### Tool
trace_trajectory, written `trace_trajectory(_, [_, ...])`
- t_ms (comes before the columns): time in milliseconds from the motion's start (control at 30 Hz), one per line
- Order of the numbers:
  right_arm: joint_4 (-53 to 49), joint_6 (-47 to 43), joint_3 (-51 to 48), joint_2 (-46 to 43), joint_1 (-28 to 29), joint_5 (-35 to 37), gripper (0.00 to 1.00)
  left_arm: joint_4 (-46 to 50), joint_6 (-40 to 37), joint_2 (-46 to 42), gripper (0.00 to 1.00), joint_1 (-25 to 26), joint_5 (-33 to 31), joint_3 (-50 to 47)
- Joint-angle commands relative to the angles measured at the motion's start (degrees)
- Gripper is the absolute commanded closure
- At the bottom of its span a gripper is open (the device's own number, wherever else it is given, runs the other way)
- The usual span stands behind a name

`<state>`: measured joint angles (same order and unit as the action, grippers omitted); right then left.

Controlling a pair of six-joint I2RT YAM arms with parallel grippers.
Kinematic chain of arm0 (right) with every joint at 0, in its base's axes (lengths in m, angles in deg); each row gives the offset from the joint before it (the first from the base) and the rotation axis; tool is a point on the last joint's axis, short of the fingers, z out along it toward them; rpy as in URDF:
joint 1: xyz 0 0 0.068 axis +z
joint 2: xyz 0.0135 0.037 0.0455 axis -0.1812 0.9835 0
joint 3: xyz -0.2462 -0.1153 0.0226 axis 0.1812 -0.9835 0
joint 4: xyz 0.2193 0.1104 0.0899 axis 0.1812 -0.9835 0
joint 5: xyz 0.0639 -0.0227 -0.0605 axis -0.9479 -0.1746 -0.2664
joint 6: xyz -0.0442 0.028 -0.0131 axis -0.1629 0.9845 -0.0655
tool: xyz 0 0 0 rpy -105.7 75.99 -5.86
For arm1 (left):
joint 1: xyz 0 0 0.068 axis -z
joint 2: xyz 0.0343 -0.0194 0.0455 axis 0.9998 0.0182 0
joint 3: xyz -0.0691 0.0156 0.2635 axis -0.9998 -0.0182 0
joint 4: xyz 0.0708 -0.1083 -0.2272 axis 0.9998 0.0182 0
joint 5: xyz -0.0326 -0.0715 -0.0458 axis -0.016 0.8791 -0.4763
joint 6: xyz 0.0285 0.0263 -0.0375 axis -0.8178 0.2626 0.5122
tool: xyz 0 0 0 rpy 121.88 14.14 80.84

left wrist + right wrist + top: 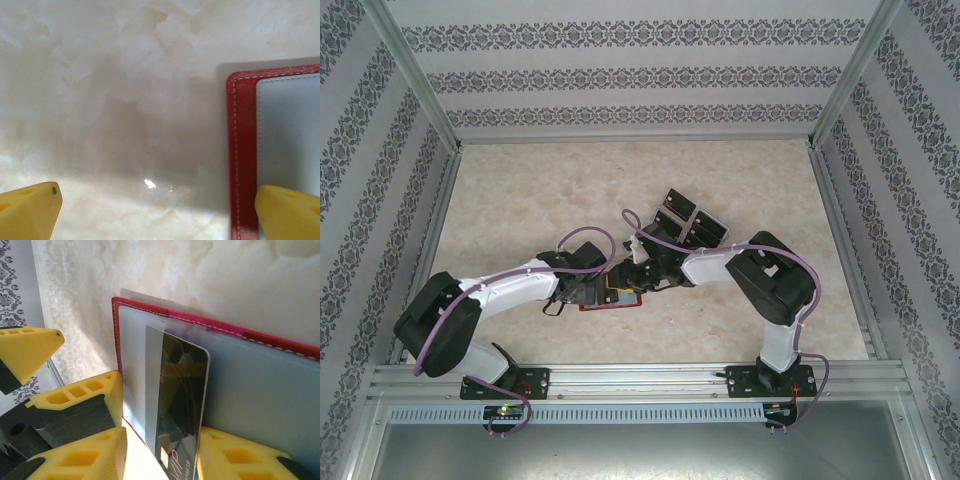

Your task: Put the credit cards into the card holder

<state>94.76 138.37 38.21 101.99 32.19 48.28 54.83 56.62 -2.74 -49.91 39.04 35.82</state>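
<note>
Right gripper (162, 442) stands partly open, its yellow fingers on either side of a black card (182, 390). A gap shows on one side, so it seems to grip nothing. That card lies on the open red wallet (260, 385), apparently tucked part way into a clear pocket; how deep I cannot tell. Left gripper (157, 200) is spread wide and empty, one finger (287, 212) over the wallet's inner sleeve. Several more black cards (692, 222) lie farther up the table (520, 200), so most of the job seems left.

Red card holder (242, 150), black card (182, 390), marbled beige table (125, 100).
</note>
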Motion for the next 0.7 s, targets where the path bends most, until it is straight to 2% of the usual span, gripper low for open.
trace_trajectory(0, [-6.61,-2.49,0.2,-1.3,0.27,3.0,0.56,3.29,-0.13,-1.76,0.0,0.17,0.25,1.66])
trace_trajectory(300, [-14.27,-6.09,1.71,-4.58,0.37,6.54,0.5,2.12,-2.38,-3.53,0.0,-3.13,2.1,2.07])
trace_trajectory(667, [-23.36,-10.83,6.18,-6.82,1.13,9.9,0.45,-4.31,-4.47,-1.58,0.0,-3.28,6.42,-0.18])
